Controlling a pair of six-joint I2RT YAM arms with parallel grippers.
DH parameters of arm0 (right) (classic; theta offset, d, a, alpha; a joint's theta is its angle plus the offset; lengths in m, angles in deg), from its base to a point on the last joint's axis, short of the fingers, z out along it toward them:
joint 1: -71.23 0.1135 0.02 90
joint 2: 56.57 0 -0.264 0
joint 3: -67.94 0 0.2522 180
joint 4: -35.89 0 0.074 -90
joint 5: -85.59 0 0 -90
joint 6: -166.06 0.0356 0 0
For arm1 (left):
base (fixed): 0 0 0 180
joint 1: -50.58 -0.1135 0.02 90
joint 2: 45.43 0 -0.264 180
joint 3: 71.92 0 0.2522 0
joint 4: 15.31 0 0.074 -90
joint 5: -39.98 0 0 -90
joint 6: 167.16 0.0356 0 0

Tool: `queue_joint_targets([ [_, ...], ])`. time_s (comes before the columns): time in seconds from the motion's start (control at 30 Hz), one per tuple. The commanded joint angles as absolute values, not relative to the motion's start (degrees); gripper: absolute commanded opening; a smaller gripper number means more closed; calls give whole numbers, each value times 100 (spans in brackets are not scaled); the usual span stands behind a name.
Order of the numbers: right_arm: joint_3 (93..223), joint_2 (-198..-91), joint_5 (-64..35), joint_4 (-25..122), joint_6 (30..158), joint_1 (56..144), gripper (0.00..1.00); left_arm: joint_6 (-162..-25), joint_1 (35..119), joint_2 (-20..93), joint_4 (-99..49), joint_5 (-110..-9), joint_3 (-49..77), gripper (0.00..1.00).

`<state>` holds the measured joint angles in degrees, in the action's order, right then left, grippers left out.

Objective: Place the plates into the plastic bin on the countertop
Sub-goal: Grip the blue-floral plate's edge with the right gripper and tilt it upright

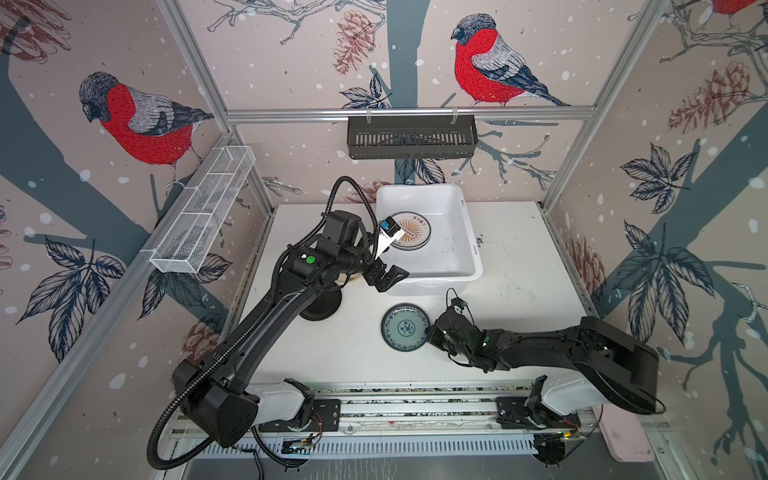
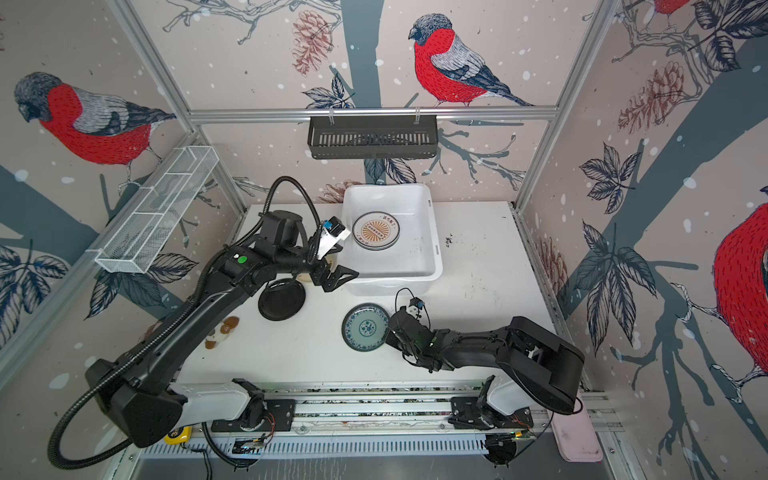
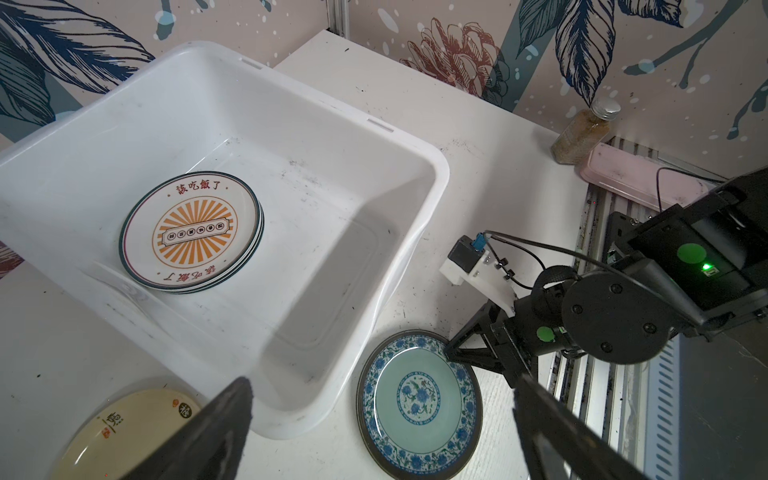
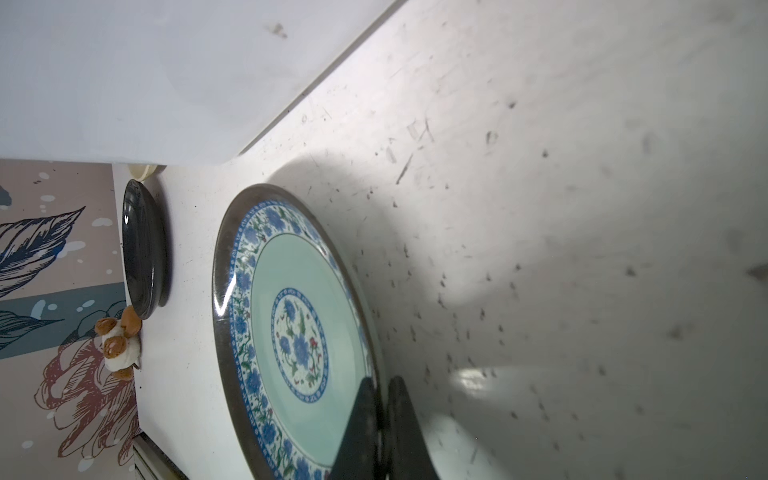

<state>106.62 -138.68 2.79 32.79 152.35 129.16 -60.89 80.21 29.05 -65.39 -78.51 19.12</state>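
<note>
Closest to me, the right gripper [image 4: 380, 384] is pinched tight on the right edge of the teal plate [image 1: 405, 328], on the countertop [image 1: 519, 299] just in front of the plastic bin [image 1: 436, 280]. Further left sit the black plate [image 2: 281, 299] and pale yellow plate [image 3: 124, 432]. The left gripper [image 1: 386, 276] hangs wide open by the bin's near-left corner. Sunburst plates [image 1: 411, 232] are stacked inside.

Both arms are matte black. The left arm [image 1: 266, 316] bears a ribbed black cable conduit [image 1: 345, 183] and a round green sticker [image 1: 310, 260]; the left gripper [image 1: 390, 279] has triangular openwork fingers [image 1: 397, 273]. The right arm [image 1: 540, 345] shows thin black wires [image 3: 532, 245], a green lamp [image 3: 705, 267] and dark screws [image 3: 615, 288] on a round joint cover [image 3: 611, 316]. Glossy white housings [image 1: 278, 401] cap the bases; white camera brackets [image 1: 386, 241] with blue plugs [image 1: 390, 222] top the wrists.
</note>
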Motion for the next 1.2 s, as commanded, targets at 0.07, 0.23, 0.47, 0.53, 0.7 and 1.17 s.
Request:
queue_joint_targets([
  [0.07, 10437, -13535, 86, 3333, 15135, 12849, 3, -6195, 7962, 2973, -6492, -7979, 2089, 97],
  [0.23, 10301, -13021, -35, 3535, 15046, 12794, 3, -6234, 7927, 3063, -6519, -7889, 2290, 97],
  [0.47, 10098, -12066, -246, 4071, 14909, 12648, 2, -6322, 7857, 3139, -6522, -7901, 2398, 97],
  [0.53, 10056, -11820, -282, 4304, 14862, 12587, 2, -6335, 7833, 3152, -6519, -7923, 2397, 97],
  [0.7, 10033, -11291, -351, 4914, 14687, 12449, 2, -6371, 7783, 3174, -6517, -7973, 2434, 97],
  [1.17, 10436, -10758, -564, 5911, 14298, 12394, 2, -6442, 7646, 3245, -6492, -8000, 2503, 97],
])
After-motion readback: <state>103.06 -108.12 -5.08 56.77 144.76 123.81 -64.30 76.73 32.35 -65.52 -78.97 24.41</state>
